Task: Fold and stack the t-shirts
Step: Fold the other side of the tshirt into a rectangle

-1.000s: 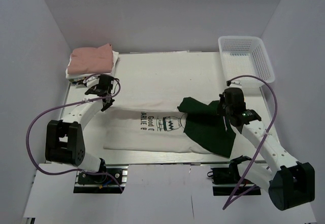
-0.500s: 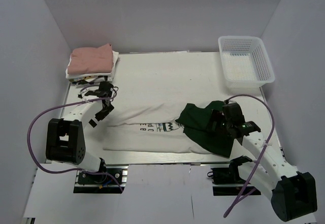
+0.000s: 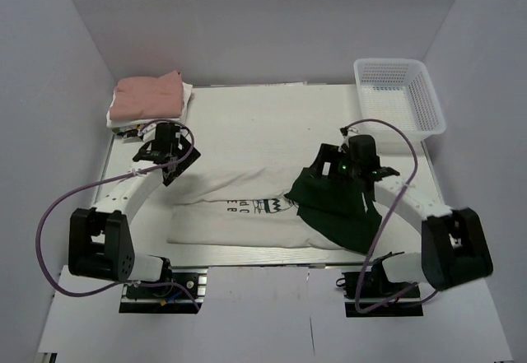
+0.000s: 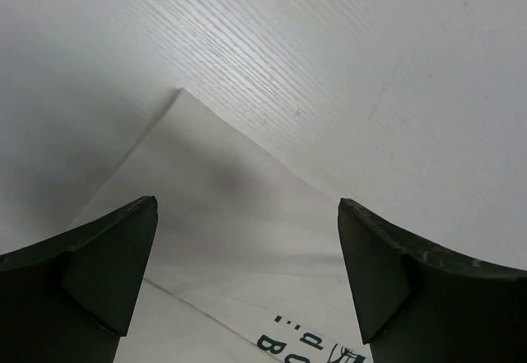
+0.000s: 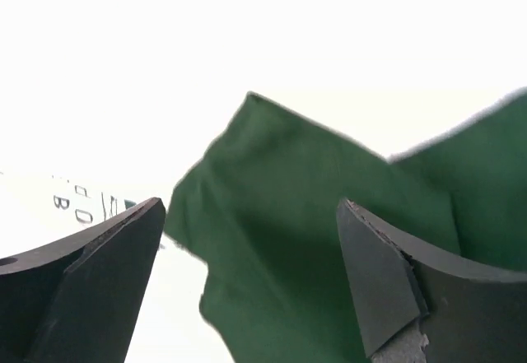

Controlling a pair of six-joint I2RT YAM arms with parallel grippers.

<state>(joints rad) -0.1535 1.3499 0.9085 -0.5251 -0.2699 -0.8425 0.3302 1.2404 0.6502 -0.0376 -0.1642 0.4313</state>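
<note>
The cream-white t-shirt (image 3: 239,225) lies flat across the table's front half, its upper edge folded down over the dark print (image 3: 251,207). Its dark green part (image 3: 339,213) is bunched at the right end. My left gripper (image 3: 174,168) hangs open above the shirt's upper left corner. In the left wrist view that gripper (image 4: 247,207) has the cream corner (image 4: 222,207) below it and nothing between the fingers. My right gripper (image 3: 328,168) is open over the green cloth's upper edge. The right wrist view shows this gripper (image 5: 251,207) empty above the green cloth (image 5: 329,182).
A stack of folded t-shirts, dusty pink (image 3: 148,95) on white (image 3: 187,98), sits at the back left corner. A white mesh basket (image 3: 399,100) stands at the back right. Cables loop out from both arms.
Both grippers have opened and let go of the shirt after drawing its upper edge toward the front. The left has lifted back to the corner; the right has swung left and back.
</note>
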